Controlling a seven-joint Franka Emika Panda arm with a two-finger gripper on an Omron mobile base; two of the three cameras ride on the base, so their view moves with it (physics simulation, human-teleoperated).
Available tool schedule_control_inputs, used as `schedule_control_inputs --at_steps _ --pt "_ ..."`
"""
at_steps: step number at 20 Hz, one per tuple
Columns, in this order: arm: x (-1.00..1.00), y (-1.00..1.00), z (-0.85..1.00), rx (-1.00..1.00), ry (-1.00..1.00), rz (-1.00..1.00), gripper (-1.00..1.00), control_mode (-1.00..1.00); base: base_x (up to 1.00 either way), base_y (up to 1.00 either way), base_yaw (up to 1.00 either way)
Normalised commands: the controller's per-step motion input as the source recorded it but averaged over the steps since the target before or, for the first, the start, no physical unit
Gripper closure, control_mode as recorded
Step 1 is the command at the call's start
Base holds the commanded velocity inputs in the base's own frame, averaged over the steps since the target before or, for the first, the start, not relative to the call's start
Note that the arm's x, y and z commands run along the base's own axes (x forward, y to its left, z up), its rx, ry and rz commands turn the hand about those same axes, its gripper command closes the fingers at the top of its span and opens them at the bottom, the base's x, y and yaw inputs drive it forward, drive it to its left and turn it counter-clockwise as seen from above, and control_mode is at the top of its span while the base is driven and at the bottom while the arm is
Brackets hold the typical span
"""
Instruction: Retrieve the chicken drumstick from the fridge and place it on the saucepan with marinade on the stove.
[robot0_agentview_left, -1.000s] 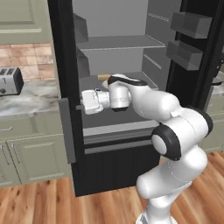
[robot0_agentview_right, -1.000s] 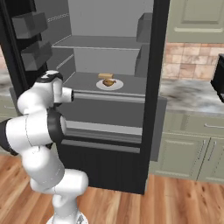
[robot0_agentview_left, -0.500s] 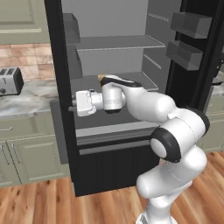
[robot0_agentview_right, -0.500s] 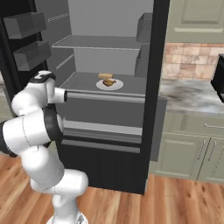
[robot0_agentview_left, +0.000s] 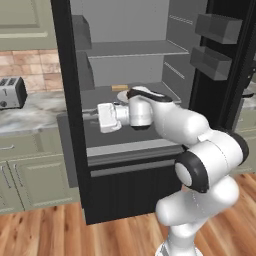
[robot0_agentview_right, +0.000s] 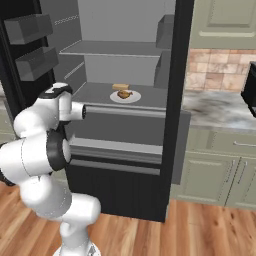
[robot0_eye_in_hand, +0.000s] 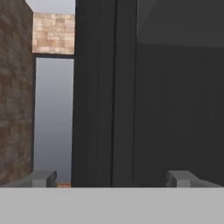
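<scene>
Illumination is even, diffuse and moderately bright, without glare or hard shadows; the fridge (robot0_agentview_left: 130, 60) interior renders flat grey, and dark panels ahead of the jaws appear soft and blurred.

Black fridge (robot0_agentview_right: 176, 125) with pale grey interior, golden-brown chicken drumstick (robot0_agentview_right: 123, 94) on white plate (robot0_agentview_right: 133, 97).

No text, label, brand, number or sign can be read anywhere.

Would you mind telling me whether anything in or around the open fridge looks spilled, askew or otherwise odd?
Nothing stands out. The fridge stands open, and the chicken drumstick sits on a white plate on the middle shelf beside a paler tan piece. Nothing looks spilled. The gripper is open and empty.
</scene>
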Motion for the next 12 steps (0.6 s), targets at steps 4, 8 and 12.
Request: schedule_control_inputs --at_steps 4,8,12 --pt "-0.17 -0.74 0.03 0.0 0.0 -0.08 -1.0 -1.0 0.0 0.0 0.0" --pt "-0.14 -0.58 0.0 -0.04 0.0 -0.15 -1.0 -1.0 0.0 0.0 0.0" --pt "-0.08 -0.39 0.0 -0.06 0.0 -0.25 -1.0 -1.0 0.0 0.0 0.0"
